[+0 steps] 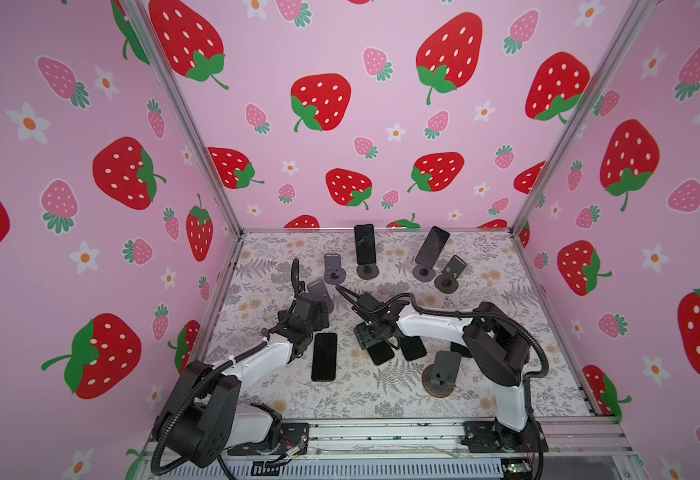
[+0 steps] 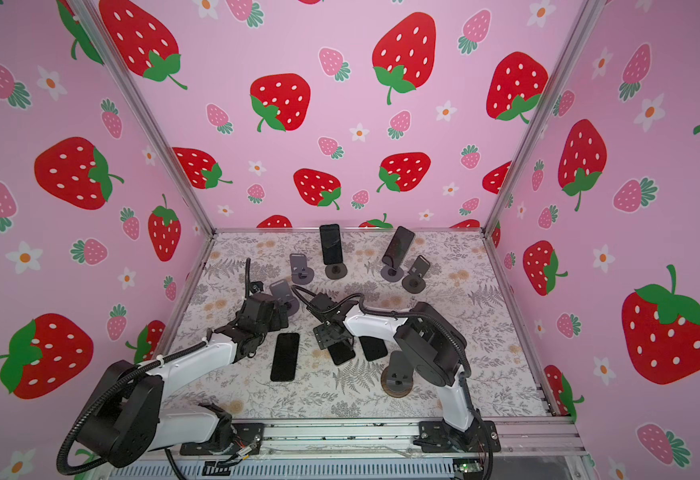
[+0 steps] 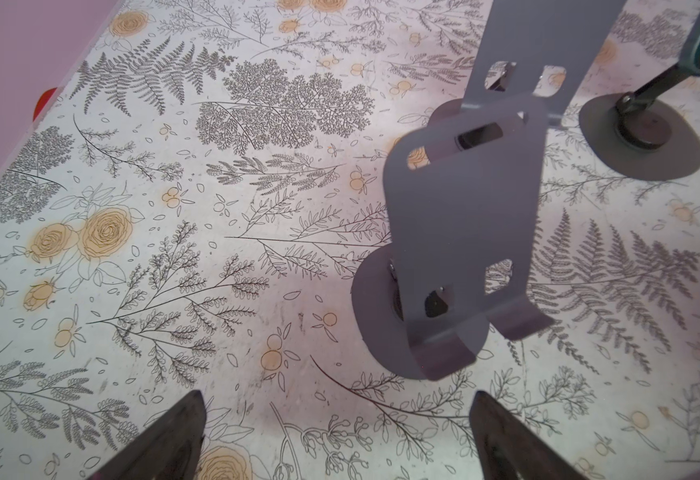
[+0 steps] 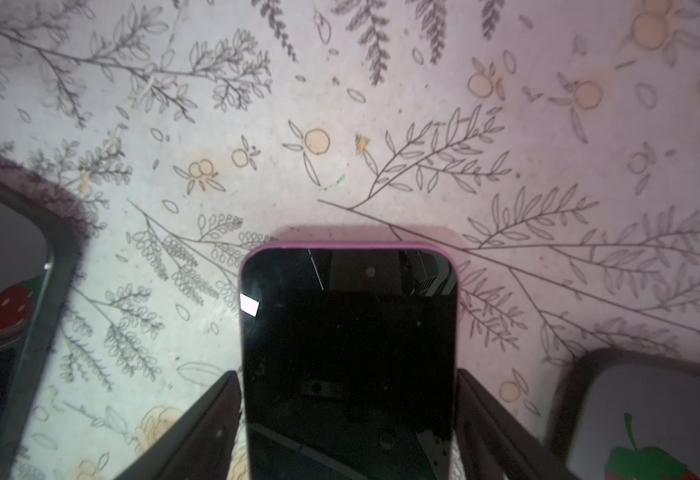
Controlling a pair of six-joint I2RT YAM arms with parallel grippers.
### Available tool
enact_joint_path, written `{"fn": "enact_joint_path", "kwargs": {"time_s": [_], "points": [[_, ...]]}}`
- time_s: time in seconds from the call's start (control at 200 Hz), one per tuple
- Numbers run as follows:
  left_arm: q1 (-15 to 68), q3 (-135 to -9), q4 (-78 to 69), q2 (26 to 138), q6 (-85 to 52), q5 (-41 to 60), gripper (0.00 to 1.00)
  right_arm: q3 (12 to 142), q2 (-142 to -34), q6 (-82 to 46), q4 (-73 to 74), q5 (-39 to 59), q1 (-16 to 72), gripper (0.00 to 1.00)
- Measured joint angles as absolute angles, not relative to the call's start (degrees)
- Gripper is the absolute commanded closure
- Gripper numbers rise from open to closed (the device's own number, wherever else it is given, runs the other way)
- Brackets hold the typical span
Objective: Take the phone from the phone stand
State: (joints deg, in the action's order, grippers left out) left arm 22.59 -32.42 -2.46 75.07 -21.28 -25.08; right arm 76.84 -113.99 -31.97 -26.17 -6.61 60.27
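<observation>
Phone with a black glass screen and a pink-purple case [image 4: 348, 324] lies flat and face up on the floral-printed tabletop [image 1: 340, 399], off any stand, near the middle of the work area in both top views [image 2: 341, 353]. The right tool [image 4: 348, 374] sits over its far end with one dark finger along each long edge. The fingers look to be right at the case, but whether they pinch it or stand just clear I cannot tell. A long black phone [image 1: 324, 356] lies flat on one side and another black phone [image 1: 412, 348] close on the other. The step in hand seems to be setting this phone down and letting go. The next move calls for spreading the fingers wider and lifting straight up, so the case is not dragged and neither neighbour is nudged. The left tool [image 3: 340, 449] is spread wide and holds nothing, facing an empty grey sheet-metal stand [image 3: 460, 232]. Further back, an upright black phone [image 1: 364, 244] and a tilted black phone [image 1: 432, 247] rest on round-based stands, likely the remaining work.
</observation>
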Motion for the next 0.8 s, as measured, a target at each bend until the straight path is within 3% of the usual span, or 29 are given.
{"fn": "enact_joint_path", "kwargs": {"time_s": [0.345,0.8], "points": [[22.6,-31.1,-4.8,68.9,-21.3,-25.7,0.0,94.6,-112.1,-34.2,-37.4,-12.8,59.9,0.17],[22.5,-30.2,-3.6,67.5,-23.5,-26.3,0.0,99.4,-106.5,-34.0,-29.9,-18.6,48.8,0.17]]}}
